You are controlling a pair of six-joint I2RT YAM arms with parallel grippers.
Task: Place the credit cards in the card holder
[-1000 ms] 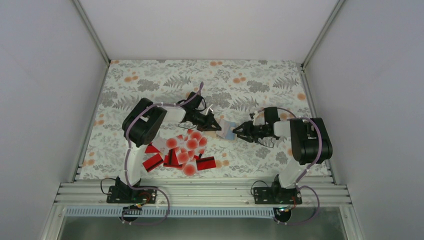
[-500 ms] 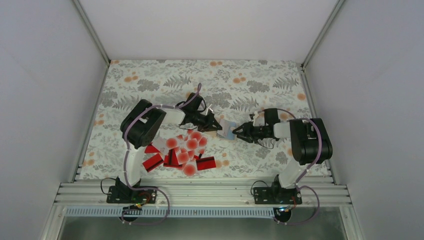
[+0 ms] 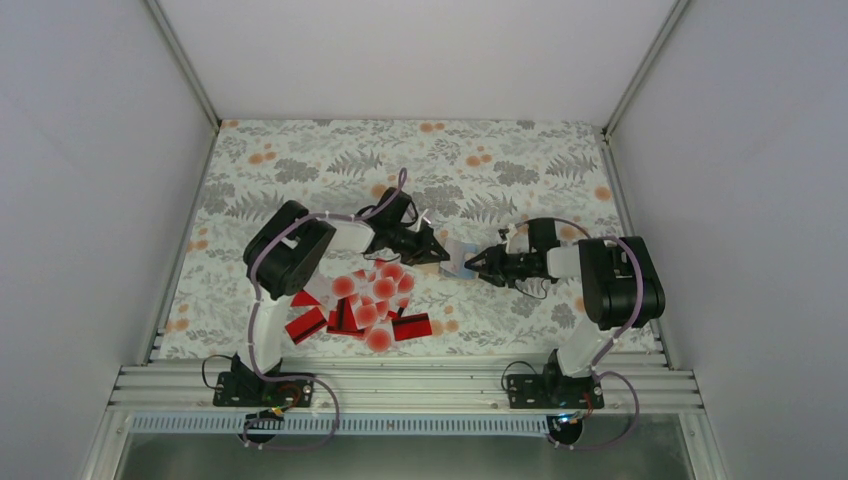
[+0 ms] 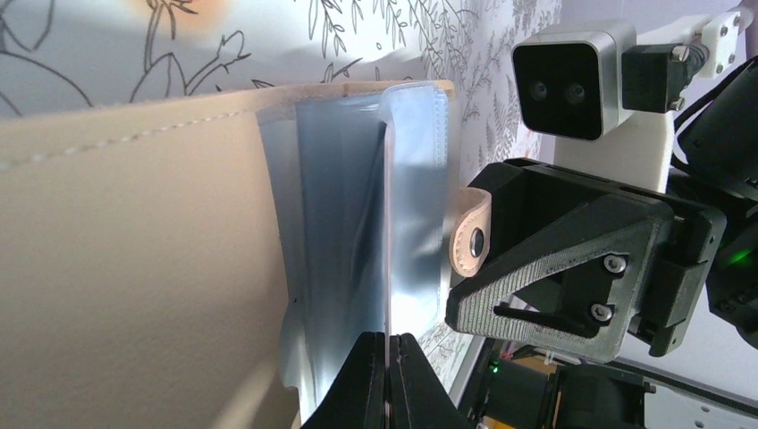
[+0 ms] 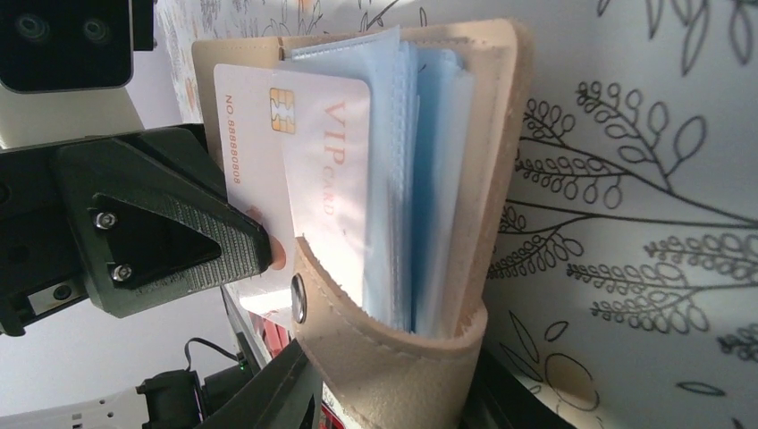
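The tan card holder (image 3: 457, 258) is held open on its edge between the two grippers, its blue-grey sleeves (image 5: 420, 179) fanned out. My right gripper (image 5: 389, 380) is part open around the holder's strap end, one finger on each side. My left gripper (image 4: 389, 338) is shut on a white credit card (image 5: 313, 152) printed "VIP". That card's far end sits inside a sleeve. In the left wrist view it shows edge-on as a thin line (image 4: 389, 250) beside the tan cover (image 4: 134, 268). The loose credit cards (image 3: 368, 300), red ones and white ones with red dots, lie below the left gripper (image 3: 432, 250).
A floral mat (image 3: 330, 165) covers the table, bounded by white walls at left, right and back. A metal rail (image 3: 400, 385) carrying both arm bases runs along the near edge. The right gripper (image 3: 478, 265) nearly meets the left one over the mat's middle.
The left gripper has edged right toward the holder with the card in it. The right gripper's jaws have drawn in a little on the holder.
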